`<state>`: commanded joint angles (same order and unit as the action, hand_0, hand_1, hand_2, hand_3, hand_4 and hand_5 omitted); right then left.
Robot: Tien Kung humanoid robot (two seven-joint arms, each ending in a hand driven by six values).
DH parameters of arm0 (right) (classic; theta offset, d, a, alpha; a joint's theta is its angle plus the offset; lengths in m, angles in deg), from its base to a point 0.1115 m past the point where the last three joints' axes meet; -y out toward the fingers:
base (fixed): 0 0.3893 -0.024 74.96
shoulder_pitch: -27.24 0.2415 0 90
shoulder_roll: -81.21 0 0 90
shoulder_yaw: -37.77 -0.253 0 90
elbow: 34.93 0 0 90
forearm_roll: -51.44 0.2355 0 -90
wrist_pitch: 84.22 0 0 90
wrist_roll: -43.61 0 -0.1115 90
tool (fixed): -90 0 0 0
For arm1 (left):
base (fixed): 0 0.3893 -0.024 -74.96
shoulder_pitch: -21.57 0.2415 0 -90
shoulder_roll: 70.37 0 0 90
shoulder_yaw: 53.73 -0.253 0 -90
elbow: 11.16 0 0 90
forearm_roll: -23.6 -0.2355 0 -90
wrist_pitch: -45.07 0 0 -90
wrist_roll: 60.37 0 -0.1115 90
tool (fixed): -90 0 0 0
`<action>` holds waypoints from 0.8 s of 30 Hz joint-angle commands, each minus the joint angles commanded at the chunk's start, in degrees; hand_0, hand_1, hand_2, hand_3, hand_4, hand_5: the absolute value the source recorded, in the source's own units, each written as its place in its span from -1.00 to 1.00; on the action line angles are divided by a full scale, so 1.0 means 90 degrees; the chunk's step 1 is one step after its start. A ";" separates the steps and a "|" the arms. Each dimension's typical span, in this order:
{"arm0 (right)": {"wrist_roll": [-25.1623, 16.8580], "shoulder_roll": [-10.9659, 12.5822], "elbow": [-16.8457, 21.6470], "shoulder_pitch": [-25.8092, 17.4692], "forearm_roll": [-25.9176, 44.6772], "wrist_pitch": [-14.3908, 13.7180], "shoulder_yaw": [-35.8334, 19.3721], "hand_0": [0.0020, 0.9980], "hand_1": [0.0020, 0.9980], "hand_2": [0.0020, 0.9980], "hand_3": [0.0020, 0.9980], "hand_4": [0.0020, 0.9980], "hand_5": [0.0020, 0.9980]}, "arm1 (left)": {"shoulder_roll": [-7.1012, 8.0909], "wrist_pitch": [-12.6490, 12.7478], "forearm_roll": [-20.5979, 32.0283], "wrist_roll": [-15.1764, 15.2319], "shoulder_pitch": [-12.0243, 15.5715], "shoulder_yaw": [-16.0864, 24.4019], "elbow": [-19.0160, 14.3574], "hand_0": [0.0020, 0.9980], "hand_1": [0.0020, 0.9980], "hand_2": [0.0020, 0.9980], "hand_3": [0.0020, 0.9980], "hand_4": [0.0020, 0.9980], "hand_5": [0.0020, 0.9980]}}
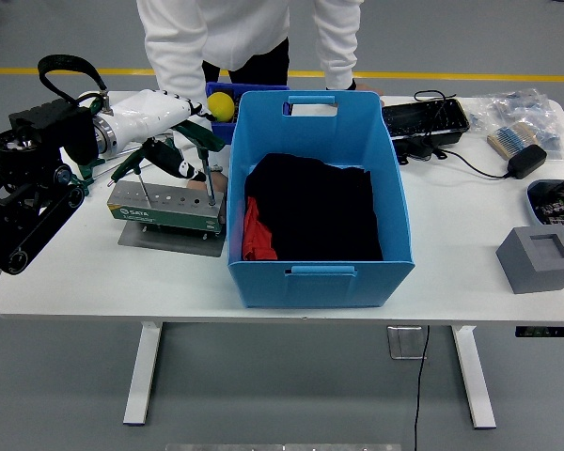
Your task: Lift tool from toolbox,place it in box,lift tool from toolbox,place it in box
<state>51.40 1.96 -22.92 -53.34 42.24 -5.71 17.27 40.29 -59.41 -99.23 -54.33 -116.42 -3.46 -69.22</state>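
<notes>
The left hand point(169, 127), white-shelled with dark fingers, reaches in over the green tool rack point(167, 208), its thumb and fingers dipping toward the T-handle hex keys point(195, 150) that stand upright in the rack's holes. It looks to be closing around a green handle, but the fingers overlap the handles and I cannot tell whether they have a firm hold or only rest against one. The keys stand with handles up, which leaves the grip ends free for a grasp from above, so this reads as the lift step not yet completed.

Just below the hand, the rack sits on a grey plate point(169, 241) on the white worktop point(94, 272); more green-handled tools point(86, 171) lie behind the wrist. Immediately beyond the hand's fingertips stands the blue box point(320, 272), its near wall close beside the rack, so a lifted key has only a short carry. The box already holds dark and red cloth point(305, 211).

Past the hand, on the far side, a person in a white top point(216, 38) leans at the worktop, one hand point(211, 178) seeming to steady the rack. A yellow ball point(220, 105) sits in a small blue bin just beyond the fingers. The right hand is not in view.
</notes>
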 joint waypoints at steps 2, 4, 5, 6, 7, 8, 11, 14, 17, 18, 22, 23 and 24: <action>0.0002 0.0009 0.0001 0.0013 -0.0011 0.0005 0.0003 0.30 0.25 0.40 0.12 0.54 0.35 | -0.0049 0.0051 0.0019 0.0040 -0.0087 -0.0112 0.0152 0.63 0.41 0.35 0.49 1.00 -0.01; 0.0006 0.0015 0.0001 0.0023 -0.0033 0.0009 -0.0005 0.30 0.25 0.40 0.12 0.54 0.35 | -0.0098 0.0099 0.0030 0.0076 -0.0152 -0.0175 0.0271 0.38 0.10 0.01 0.27 1.00 0.00; 0.0008 0.0017 0.0001 0.0028 -0.0042 0.0010 -0.0010 0.30 0.25 0.40 0.12 0.54 0.35 | -0.0124 0.0137 0.0045 0.0104 -0.0185 -0.0205 0.0333 0.38 0.10 0.01 0.27 1.00 0.00; 0.0009 0.0019 0.0001 0.0030 -0.0045 0.0011 -0.0010 0.30 0.25 0.40 0.12 0.54 0.35 | -0.0137 0.0161 0.0053 0.0121 -0.0201 -0.0220 0.0364 0.38 0.10 0.01 0.27 1.00 0.00; 0.0009 0.0022 0.0002 0.0033 -0.0046 0.0012 -0.0010 0.30 0.25 0.40 0.12 0.54 0.35 | -0.0152 0.0192 0.0063 0.0140 -0.0222 -0.0241 0.0404 0.38 0.10 0.01 0.27 1.00 0.00; 0.0011 0.0023 0.0002 0.0036 -0.0056 0.0012 -0.0018 0.30 0.25 0.40 0.12 0.54 0.35 | -0.0171 0.0221 0.0065 0.0155 -0.0253 -0.0275 0.0456 0.38 0.10 0.01 0.27 1.00 0.00; 0.0019 0.0023 0.0003 0.0040 -0.0087 0.0011 -0.0042 0.31 0.25 0.40 0.12 0.54 0.35 | -0.0202 0.0262 0.0057 0.0169 -0.0321 -0.0370 0.0561 0.15 -0.15 -0.23 0.05 1.00 0.00; 0.0033 0.0021 0.0006 0.0038 -0.0136 0.0010 -0.0071 0.31 0.25 0.40 0.12 0.54 0.35 | -0.0222 0.0268 0.0024 0.0156 -0.0386 -0.0495 0.0659 0.15 -0.15 -0.23 0.05 1.00 0.00; 0.0050 0.0021 0.0009 0.0036 -0.0206 0.0010 -0.0108 0.30 0.25 0.40 0.12 0.54 0.35 | -0.0236 0.0250 0.0007 0.0133 -0.0433 -0.0603 0.0728 0.04 -0.29 -0.36 -0.13 1.00 0.00; 0.0054 0.0023 0.0009 0.0036 -0.0222 0.0011 -0.0115 0.30 0.25 0.40 0.12 0.54 0.35 | -0.0238 0.0251 0.0014 0.0128 -0.0444 -0.0628 0.0742 0.04 -0.29 -0.36 -0.13 1.00 0.00; 0.0071 0.0026 0.0010 0.0026 -0.0276 0.0017 -0.0138 0.30 0.25 0.40 0.12 0.54 0.35 | -0.0251 0.0254 0.0131 0.0116 -0.0460 -0.0696 0.0793 -0.31 -0.50 -0.50 -0.36 1.00 0.01; 0.0075 0.0027 0.0009 0.0023 -0.0290 0.0021 -0.0142 0.30 0.25 0.40 0.12 0.54 0.35 | -0.0256 0.0289 0.0163 0.0130 -0.0461 -0.0708 0.0822 -0.31 -0.50 -0.50 -0.36 1.00 0.01; 0.0079 0.0028 0.0009 0.0022 -0.0301 0.0021 -0.0149 0.30 0.25 0.40 0.12 0.54 0.35 | -0.0259 0.0307 0.0183 0.0135 -0.0463 -0.0716 0.0847 -0.31 -0.50 -0.50 -0.36 1.00 0.01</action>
<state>52.11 2.21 -22.83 -53.15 39.53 -5.52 15.94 37.96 -56.64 -97.58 -53.12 -120.59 -9.90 -61.60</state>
